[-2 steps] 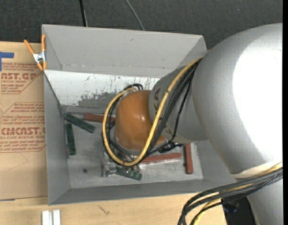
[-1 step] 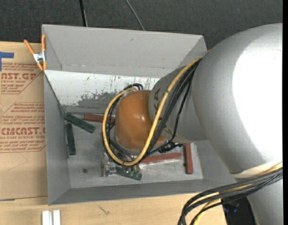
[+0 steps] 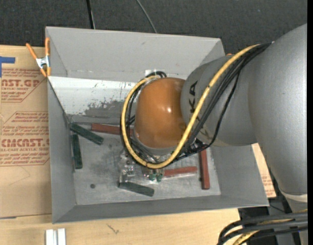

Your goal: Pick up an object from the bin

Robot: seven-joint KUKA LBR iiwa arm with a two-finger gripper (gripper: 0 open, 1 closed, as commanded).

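- A light wooden surface (image 3: 161, 226) carries the grey metal bin (image 3: 95, 50); the ground behind the bin is dark.
- The arm (image 3: 258, 101) enters from the right and bends down over the middle of the bin. A round orange cover (image 3: 156, 114) sits on its wrist, and a loop of yellow and black cables (image 3: 127, 131) runs around this cover.
- The gripper (image 3: 128, 173) shows under the lower left edge of the orange cover. It is low over the bin floor, in the front part and a little left of the middle. It cannot be told whether it is spread or pressed together, because the cover and the cables hide most of it.
- The front green stick (image 3: 136, 188), dark and flat, lies a little slanted just beside the gripper, on the side of the front wall. It is the thing nearest to the gripper; whether the two touch cannot be told.
- A red-brown stick (image 3: 179, 173) lies flat to the right of the gripper, partly under the arm.
- A second red-brown stick (image 3: 204, 170) lies near the right wall and points from front to back.
- A third red-brown stick (image 3: 106, 129) lies at the foot of the back slope, with its right end hidden behind the cables.
- Two left green sticks lie well apart from the gripper: one (image 3: 86, 133) is slanted, the other (image 3: 76, 151) runs along the left wall.
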